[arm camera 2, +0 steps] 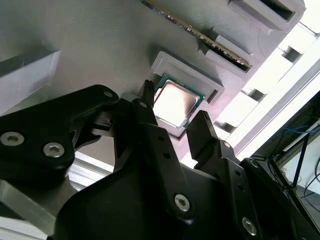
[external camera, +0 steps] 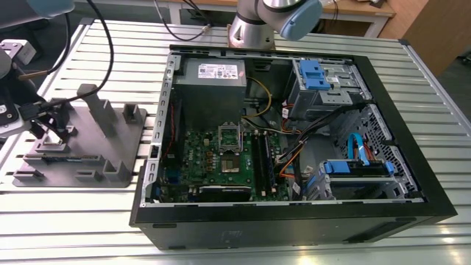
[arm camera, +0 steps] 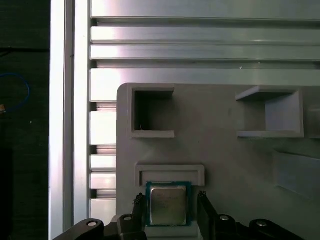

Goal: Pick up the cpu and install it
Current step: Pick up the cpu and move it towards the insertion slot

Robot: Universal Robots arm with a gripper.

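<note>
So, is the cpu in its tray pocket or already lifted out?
In. The cpu lies flat inside its recess in the grey tray, with the gripper open, jaws on either side.

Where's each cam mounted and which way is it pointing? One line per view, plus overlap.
Exterior view: off the arm, high over the slatted table, looking down into the open PC case, fixture tray at the exterior view's left; the arm's base shows beyond the case.
First wrist view: on the wrist, looking straight down at the cpu in its tray pocket; the open gripper straddles it.
Second wrist view: on the wrist, slanting past the fingers at the cpu.
Shared: both wrist views show cpu, tray, gripper.
</note>
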